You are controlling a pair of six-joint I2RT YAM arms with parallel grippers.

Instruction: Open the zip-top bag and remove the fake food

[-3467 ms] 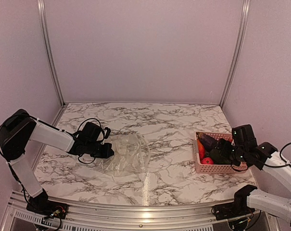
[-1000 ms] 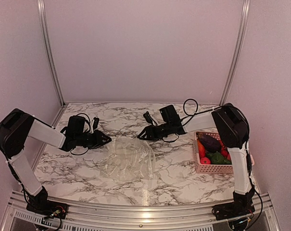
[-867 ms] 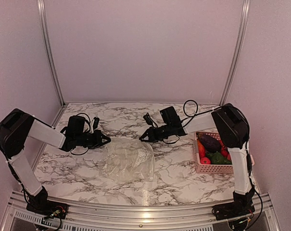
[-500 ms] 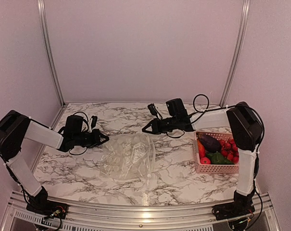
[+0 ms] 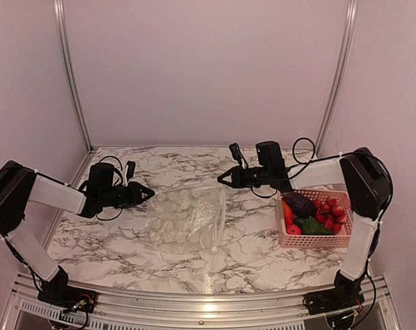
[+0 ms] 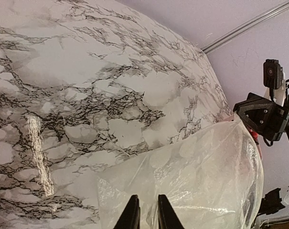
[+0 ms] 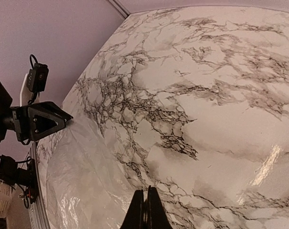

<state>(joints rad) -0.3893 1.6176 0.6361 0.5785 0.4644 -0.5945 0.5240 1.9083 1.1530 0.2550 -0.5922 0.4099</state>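
Observation:
The clear zip-top bag (image 5: 187, 220) lies spread on the marble table between my two grippers, and I see nothing inside it. My left gripper (image 5: 150, 194) is at the bag's far-left corner. In the left wrist view its jaws (image 6: 147, 196) stand slightly apart, with the bag's film (image 6: 197, 181) lying in the gap. My right gripper (image 5: 220, 177) is at the bag's far-right corner. Its jaws (image 7: 145, 189) are pressed together on the bag's edge (image 7: 82, 186). The fake food (image 5: 311, 223), red, green and dark purple pieces, sits in the pink basket (image 5: 311, 242) at the right.
The basket stands near the table's right edge, under the right arm's forearm. Metal frame posts rise at the back corners, and purple walls close off the table on three sides. A metal rail runs along the near edge.
The right gripper came from the basket to the bag. Over the last second it drew back and to the right, the bag spread flatter and squarer, and the left jaws parted.

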